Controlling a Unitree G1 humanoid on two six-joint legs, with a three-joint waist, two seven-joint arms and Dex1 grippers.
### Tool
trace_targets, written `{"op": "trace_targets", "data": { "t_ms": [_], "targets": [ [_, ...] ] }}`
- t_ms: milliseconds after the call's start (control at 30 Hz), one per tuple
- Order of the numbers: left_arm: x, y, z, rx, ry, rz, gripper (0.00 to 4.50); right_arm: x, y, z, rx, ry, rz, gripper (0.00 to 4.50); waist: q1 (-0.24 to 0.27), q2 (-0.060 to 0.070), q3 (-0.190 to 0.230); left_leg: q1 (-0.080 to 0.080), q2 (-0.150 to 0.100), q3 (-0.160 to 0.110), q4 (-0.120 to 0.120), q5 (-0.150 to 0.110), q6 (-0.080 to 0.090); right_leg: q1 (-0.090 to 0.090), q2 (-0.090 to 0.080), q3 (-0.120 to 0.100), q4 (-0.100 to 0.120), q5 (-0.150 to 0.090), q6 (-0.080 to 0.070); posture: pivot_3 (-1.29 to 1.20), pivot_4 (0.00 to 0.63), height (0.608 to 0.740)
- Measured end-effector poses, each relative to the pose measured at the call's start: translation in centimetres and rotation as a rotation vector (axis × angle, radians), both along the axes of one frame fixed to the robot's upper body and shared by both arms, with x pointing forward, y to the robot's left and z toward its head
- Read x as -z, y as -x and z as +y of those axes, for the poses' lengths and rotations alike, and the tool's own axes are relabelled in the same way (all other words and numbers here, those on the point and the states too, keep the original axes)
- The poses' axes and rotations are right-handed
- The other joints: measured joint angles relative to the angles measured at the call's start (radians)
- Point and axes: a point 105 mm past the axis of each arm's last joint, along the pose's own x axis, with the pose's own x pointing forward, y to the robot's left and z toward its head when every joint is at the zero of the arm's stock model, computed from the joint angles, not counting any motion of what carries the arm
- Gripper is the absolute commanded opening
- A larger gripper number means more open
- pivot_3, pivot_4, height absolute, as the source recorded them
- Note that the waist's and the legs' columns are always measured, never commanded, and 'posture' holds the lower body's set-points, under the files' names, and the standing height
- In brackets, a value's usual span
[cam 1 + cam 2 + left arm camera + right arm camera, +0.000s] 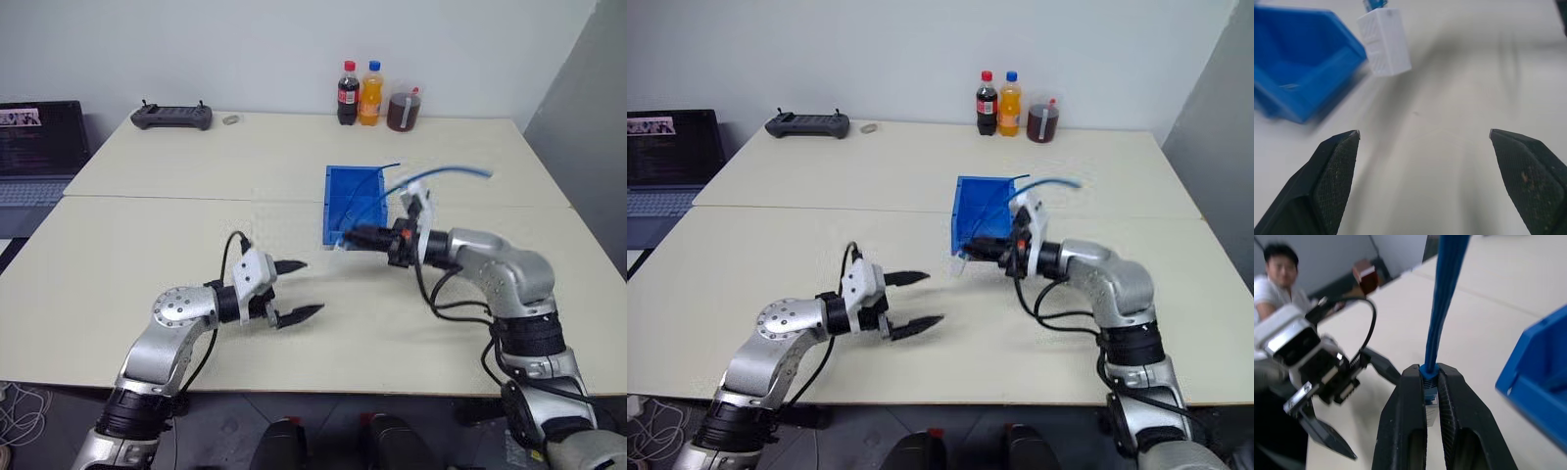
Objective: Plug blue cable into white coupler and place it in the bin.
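Left eye view: no readable labels; a red-capped dark cola bottle [348, 94], an orange soda bottle [370, 94] and a cup of dark drink [403, 110] stand at the far edge of the table [196, 176], with a black controller [171, 117] far left and a laptop [39, 147] off the table's left side, its screen text too small to read. Left end effector [297, 290] hangs over the table with its fingers wide apart, holding nothing. Right end effector [355, 238] has its fingers together, clamped on the blue cable [446, 172] near its plug end, right at the front lip of the bin [351, 201]; the cable arcs up and away to the right over the bin. The bin is blue, open-topped and sits mid-table. Right eye view: same layout, the left end effector well apart from the bin. Left wrist view: both black fingers [1334, 176] spread, bare table between them; the white coupler [1384, 41] is a small ribbed white block with a blue plug in its far end, just beside the bin's corner. Right wrist view: the fingers [1405, 426] pinch the cable, a thick strong-blue band rising from the grip; the bin's edge shows beside it, and the left end effector and a person [1278, 279] beyond.
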Motion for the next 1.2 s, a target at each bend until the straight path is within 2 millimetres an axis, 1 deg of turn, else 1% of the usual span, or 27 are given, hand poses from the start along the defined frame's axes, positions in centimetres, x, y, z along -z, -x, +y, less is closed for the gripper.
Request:
{"op": "trace_targets", "data": {
  "t_ms": [67,133,200,233,333,367,433,467,500,567,600,633,800,867,933,1033,1100,1167,1200],
  "targets": [
    [-1.2,-0.1,-0.4,-0.052,0.055,-0.018,4.47,-0.8,-0.8,-0.3,0.041,-0.026,0.023,0.10,0.000,0.000,0.000,0.000,-0.001,0.000,0.000,0.000,0.000,0.000,0.000,0.000,0.000,0.000,0.000,0.00,0.150,0.740],
    [-1.6,-0.1,-0.6,-0.090,0.087,-0.009,4.47,-1.2,-1.5,-0.6,0.077,-0.050,0.049,0.10,-0.002,0.000,0.000,0.000,-0.001,0.001,-0.001,0.000,0.000,0.000,0.000,0.001,0.000,0.000,0.000,0.00,0.150,0.740],
    [-1.7,-0.1,-0.8,-0.144,0.124,0.010,4.47,-1.6,-2.9,-0.9,0.131,-0.060,0.083,0.10,-0.003,0.000,0.000,0.000,-0.001,0.001,-0.001,0.000,0.000,-0.001,0.000,0.001,0.000,0.000,0.000,0.00,0.150,0.740],
    [-1.8,-0.1,-0.9,-0.176,0.144,0.016,4.47,-2.0,-3.8,-1.1,0.164,-0.059,0.091,0.10,-0.005,0.000,0.000,0.000,-0.001,0.001,-0.002,0.000,0.000,-0.001,0.000,0.001,0.000,0.000,0.000,0.00,0.150,0.740],
    [-1.3,-0.1,-0.9,-0.300,0.215,0.056,4.47,-3.4,-8.0,-1.9,0.331,-0.022,0.077,0.10,-0.009,0.001,0.000,0.003,-0.002,0.004,-0.007,0.000,0.000,-0.001,0.000,0.004,-0.001,0.000,0.000,0.00,0.150,0.740],
    [-1.1,-0.2,-0.8,-0.317,0.220,0.065,4.47,-3.7,-8.6,-2.0,0.359,-0.014,0.067,0.10,-0.008,0.000,0.000,0.004,-0.002,0.004,-0.010,0.000,0.000,-0.001,0.000,0.004,-0.002,0.000,0.000,0.00,0.150,0.740],
    [-0.9,-0.3,-0.6,-0.359,0.222,0.070,4.50,-3.6,-9.9,-2.4,0.408,-0.004,0.055,0.78,-0.006,0.000,0.000,0.004,-0.001,0.004,-0.012,0.000,0.000,-0.001,0.001,0.004,-0.002,-0.001,-0.001,0.00,0.150,0.740],
    [-0.9,-0.3,-0.7,-0.371,0.234,0.067,4.50,-3.1,-10.6,-2.6,0.435,0.010,0.066,0.92,-0.005,0.000,0.000,0.003,-0.001,0.004,-0.012,0.000,0.000,-0.002,0.001,0.004,-0.003,-0.001,-0.002,0.00,0.150,0.740],
    [-1.0,-0.3,-0.9,-0.370,0.240,0.067,4.50,-2.7,-11.0,-2.6,0.448,0.022,0.073,1.19,-0.004,0.000,0.000,0.003,-0.001,0.004,-0.013,0.000,-0.001,-0.002,0.000,0.004,-0.004,-0.001,-0.002,0.00,0.150,0.740],
    [-0.9,-0.1,-1.3,-0.368,0.240,0.068,4.50,-2.1,-11.4,-2.5,0.457,0.045,0.077,1.63,-0.004,0.000,0.000,0.002,-0.001,0.005,-0.013,0.000,-0.001,-0.002,0.000,0.004,-0.006,-0.001,-0.002,0.00,0.150,0.740],
    [-0.9,0.0,-1.4,-0.366,0.239,0.069,4.50,-1.9,-11.7,-2.5,0.462,0.051,0.075,1.92,-0.004,0.000,0.000,0.002,-0.001,0.005,-0.013,0.000,-0.001,-0.002,-0.001,0.004,-0.007,-0.001,-0.002,0.00,0.150,0.740],
    [-0.9,0.0,-1.4,-0.369,0.238,0.069,4.50,-1.8,-11.8,-2.6,0.469,0.063,0.076,2.04,-0.004,0.001,0.000,0.002,-0.002,0.006,-0.013,0.000,-0.001,-0.002,-0.001,0.004,-0.008,-0.001,-0.001,0.00,0.150,0.740],
    [-0.9,-0.2,-1.1,-0.387,0.236,0.067,4.50,-2.1,-12.4,-2.8,0.487,0.092,0.046,3.24,-0.004,0.001,0.001,0.002,-0.001,0.005,-0.013,0.000,0.000,-0.002,-0.001,0.004,-0.008,-0.001,-0.001,0.00,0.150,0.740],
    [-0.9,-0.2,-1.1,-0.388,0.237,0.065,4.50,-2.0,-12.7,-3.2,0.519,0.114,0.043,3.66,-0.004,0.001,0.001,0.002,-0.002,0.005,-0.013,0.000,-0.001,-0.001,-0.001,0.004,-0.008,-0.001,-0.001,0.00,0.150,0.740],
    [-1.0,-0.3,-1.1,-0.389,0.237,0.063,4.50,-2.0,-13.1,-4.2,0.571,0.135,0.025,4.11,-0.003,0.001,0.001,0.002,-0.002,0.005,-0.013,0.000,-0.001,-0.001,-0.002,0.004,-0.008,-0.001,-0.001,0.00,0.150,0.740],
    [-1.0,-0.4,-1.1,-0.401,0.234,0.070,4.50,-2.4,-13.2,-5.5,0.602,0.146,0.009,4.11,-0.003,0.001,0.001,0.001,-0.002,0.005,-0.013,0.000,-0.001,-0.002,-0.002,0.004,-0.009,-0.001,-0.001,0.00,0.150,0.740],
    [-0.9,-0.4,-1.1,-0.408,0.234,0.081,4.50,-3.1,-13.1,-6.2,0.606,0.158,-0.031,4.11,-0.003,0.001,0.001,0.001,-0.002,0.005,-0.014,0.000,-0.001,-0.002,-0.002,0.004,-0.009,-0.001,-0.001,0.00,0.150,0.740],
    [-0.6,-0.7,-0.8,-0.437,0.229,0.099,4.50,-3.7,-12.5,-7.2,0.605,0.176,-0.098,4.11,-0.003,0.001,0.001,0.001,-0.002,0.004,-0.014,0.000,-0.001,-0.001,-0.002,0.003,-0.010,-0.001,-0.001,0.00,0.150,0.740],
    [-0.7,-0.9,-0.5,-0.456,0.226,0.100,4.50,-3.8,-11.8,-7.9,0.612,0.178,-0.141,4.11,0.000,0.000,0.000,0.000,-0.001,0.002,-0.014,0.000,-0.001,-0.001,-0.002,0.001,-0.010,-0.001,-0.001,0.00,0.150,0.740]
  ]
}}
